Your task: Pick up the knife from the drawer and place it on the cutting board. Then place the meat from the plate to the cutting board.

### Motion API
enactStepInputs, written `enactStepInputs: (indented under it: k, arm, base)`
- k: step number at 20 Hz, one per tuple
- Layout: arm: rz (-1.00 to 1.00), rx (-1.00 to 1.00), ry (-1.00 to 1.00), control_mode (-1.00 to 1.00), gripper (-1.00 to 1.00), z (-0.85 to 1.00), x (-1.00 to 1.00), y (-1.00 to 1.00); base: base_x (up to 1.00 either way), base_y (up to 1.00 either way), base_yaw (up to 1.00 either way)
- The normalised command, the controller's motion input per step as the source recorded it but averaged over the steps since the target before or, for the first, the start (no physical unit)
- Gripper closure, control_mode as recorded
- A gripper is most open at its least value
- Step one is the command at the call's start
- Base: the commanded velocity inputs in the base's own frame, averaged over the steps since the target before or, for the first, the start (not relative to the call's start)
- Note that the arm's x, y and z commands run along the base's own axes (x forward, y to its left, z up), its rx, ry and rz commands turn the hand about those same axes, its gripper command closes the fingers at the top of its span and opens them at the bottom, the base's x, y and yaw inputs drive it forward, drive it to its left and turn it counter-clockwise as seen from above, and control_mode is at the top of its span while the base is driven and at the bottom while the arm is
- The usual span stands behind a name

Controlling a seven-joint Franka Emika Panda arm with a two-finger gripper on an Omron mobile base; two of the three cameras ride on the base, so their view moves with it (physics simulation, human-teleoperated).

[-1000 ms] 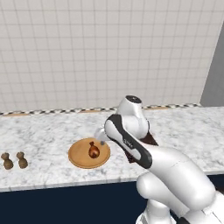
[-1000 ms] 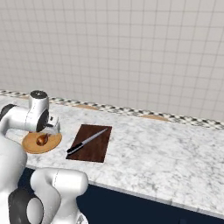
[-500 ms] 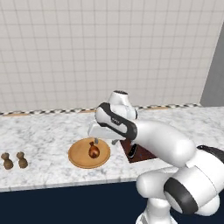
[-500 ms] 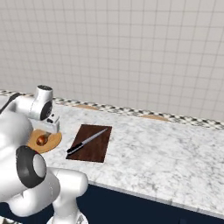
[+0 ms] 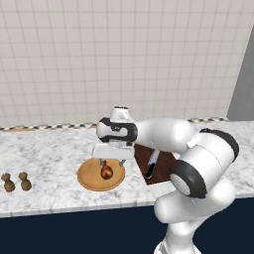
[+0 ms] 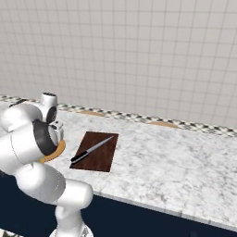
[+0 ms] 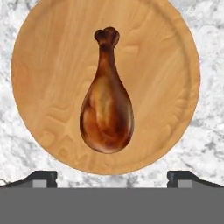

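Note:
The meat (image 7: 107, 109), a glossy brown drumstick, lies in the middle of the round tan plate (image 7: 35, 65) on the marble counter. My gripper (image 5: 111, 162) hangs open just above it, pointing straight down. Its two dark fingertips (image 7: 41, 177) stand wide apart above the drumstick, touching nothing. From the left base, the meat (image 5: 106, 171) sits on the plate (image 5: 87, 177) right under the hand. The knife (image 6: 91, 150) lies diagonally on the dark cutting board (image 6: 104, 159), right of the plate (image 6: 59, 149). The drawer is out of view.
Two small brown shakers (image 5: 15, 182) stand at the counter's left front. A tiled wall runs behind the counter. A navy cabinet front (image 5: 74, 233) runs below its edge. My own white arm (image 6: 28, 139) blocks the plate from the right base.
My arm has shifted my hand slightly, from near the meat to right over it. The jaws stayed open. Knife, board and plate have not moved.

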Motion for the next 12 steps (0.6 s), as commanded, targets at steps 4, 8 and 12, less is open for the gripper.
enactStepInputs:
  k: [4,8,12]
  arm:
    - [0.0,0.0,0.13,-1.0,-1.0,-0.34,0.45,0.1]
    - [0.0,0.0,0.11,-1.0,-1.0,-0.34,0.39,0.08]
    - [0.0,0.0,0.13,-1.0,-1.0,-0.32,0.01,0.21]
  base:
    - [0.0,0.0,0.0]
    - [0.0,0.0,0.0]
    - [0.0,0.0,0.0]
